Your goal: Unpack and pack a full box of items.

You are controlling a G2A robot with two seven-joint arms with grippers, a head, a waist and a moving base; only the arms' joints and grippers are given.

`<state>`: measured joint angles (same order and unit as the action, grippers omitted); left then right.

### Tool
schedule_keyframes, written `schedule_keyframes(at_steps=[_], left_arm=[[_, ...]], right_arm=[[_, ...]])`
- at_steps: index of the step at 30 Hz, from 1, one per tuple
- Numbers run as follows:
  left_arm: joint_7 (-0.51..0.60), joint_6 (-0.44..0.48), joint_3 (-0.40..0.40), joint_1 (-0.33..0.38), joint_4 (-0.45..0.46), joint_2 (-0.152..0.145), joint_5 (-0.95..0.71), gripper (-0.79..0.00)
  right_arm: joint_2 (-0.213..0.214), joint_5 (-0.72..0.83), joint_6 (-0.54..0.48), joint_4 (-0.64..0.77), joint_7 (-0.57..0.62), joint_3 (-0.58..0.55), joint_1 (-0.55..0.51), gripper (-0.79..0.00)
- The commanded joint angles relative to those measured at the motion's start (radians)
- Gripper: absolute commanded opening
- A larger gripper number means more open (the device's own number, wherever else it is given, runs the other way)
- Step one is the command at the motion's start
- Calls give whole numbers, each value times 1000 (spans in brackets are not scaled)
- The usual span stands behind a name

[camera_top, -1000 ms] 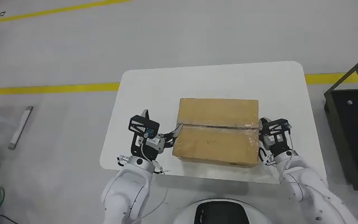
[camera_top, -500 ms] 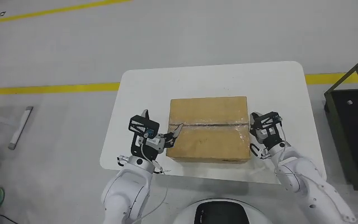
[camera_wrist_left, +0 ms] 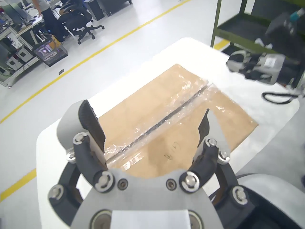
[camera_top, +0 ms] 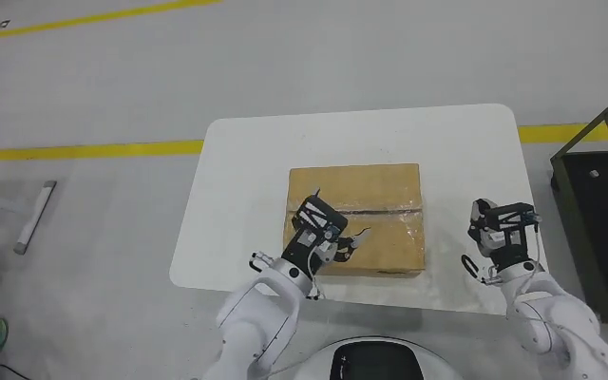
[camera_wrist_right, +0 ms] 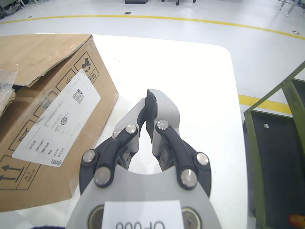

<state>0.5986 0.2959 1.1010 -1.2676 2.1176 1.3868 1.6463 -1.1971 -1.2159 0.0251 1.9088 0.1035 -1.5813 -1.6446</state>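
Note:
A brown cardboard box (camera_top: 356, 204) lies flat on the white table (camera_top: 237, 180), its flaps closed and its centre seam covered with clear tape. My left gripper (camera_top: 351, 244) hovers open over the box's near left part, and the taped seam (camera_wrist_left: 166, 120) runs below its spread fingers (camera_wrist_left: 91, 122). My right gripper (camera_top: 486, 220) is shut with nothing in it, over bare table a short way right of the box. In the right wrist view the labelled end of the box (camera_wrist_right: 54, 122) shows a slightly lifted, ragged flap edge beside that gripper (camera_wrist_right: 148, 110).
A dark green metal shelf (camera_top: 581, 195) stands just beyond the table's right edge (camera_wrist_right: 271, 141). Bare table lies behind the box and on both sides. The right gripper (camera_wrist_left: 257, 65) also shows in the left wrist view, past the box's far end.
The box slid left with the right gripper against its right end. That gripper has since drawn back to the right. My left gripper swung from beside the box's left end to over its top.

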Motion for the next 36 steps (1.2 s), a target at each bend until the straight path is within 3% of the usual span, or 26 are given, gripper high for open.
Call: schedule_keyframes(at_steps=[1,19,25,32,36], left_arm=[[5,-23,-40,33,-30,6,22,0],[-16,-50,-53,56,-69,8,72,0],[-51,-57,-145,139,-151,26,93,0],[57,-41,-276,257,-264,59,137,0],[107,-51,-311,291,-313,76,129,0]], right_arm=[[1,3,-4,15,-3,-18,-24,-785],[-6,-8,7,97,-13,-35,-95,-785],[-9,-15,3,96,-13,-34,-103,-785],[-12,-14,7,94,-15,-38,-109,-785],[-13,-9,9,93,-18,-44,-114,-785]])
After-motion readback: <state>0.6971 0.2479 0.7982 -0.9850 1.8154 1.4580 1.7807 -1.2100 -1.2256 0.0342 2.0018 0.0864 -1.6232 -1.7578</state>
